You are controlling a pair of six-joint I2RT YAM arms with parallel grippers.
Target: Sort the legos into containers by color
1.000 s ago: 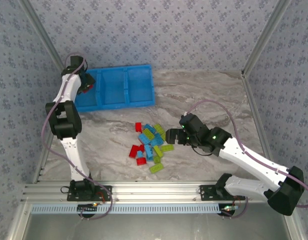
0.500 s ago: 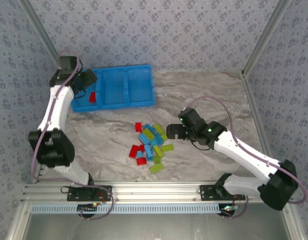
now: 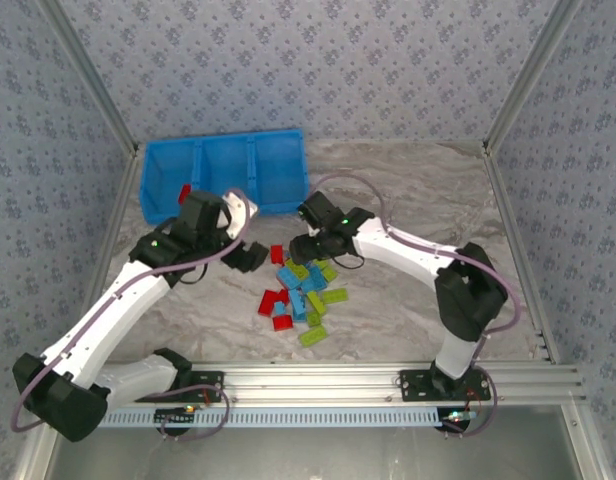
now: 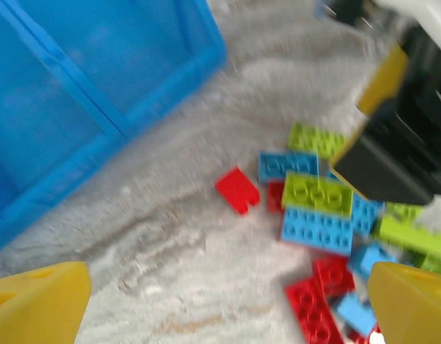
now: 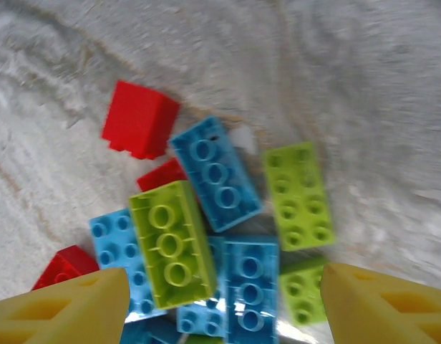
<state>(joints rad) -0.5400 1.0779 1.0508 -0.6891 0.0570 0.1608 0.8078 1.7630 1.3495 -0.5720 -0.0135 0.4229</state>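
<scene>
The legos (image 3: pixel 304 293) lie in a loose pile of red, light blue and lime bricks at mid-table. The containers are three compartments of one blue bin (image 3: pixel 250 165) at the back left; a red brick (image 3: pixel 184 192) lies in the left one. My left gripper (image 3: pixel 248 256) hangs open just left of the pile, above bare table, with red bricks (image 4: pixel 317 308) by its right finger. My right gripper (image 3: pixel 306 246) is open low over the pile's far edge. A lime brick (image 5: pixel 170 244) and a blue brick (image 5: pixel 249 287) lie between its fingertips (image 5: pixel 63 308), untouched.
The bin's corner (image 4: pixel 99 72) is close behind the left gripper. The two grippers almost face each other, with the right one's dark body (image 4: pixel 392 143) close by. A single red brick (image 3: pixel 276 254) lies between them. Metal frame posts and patterned walls enclose the table.
My left arm swung from the bin's left compartment up and toward the pile and opened, leaving a red brick in the bin. My right arm moved left over the pile and its jaws narrowed.
</scene>
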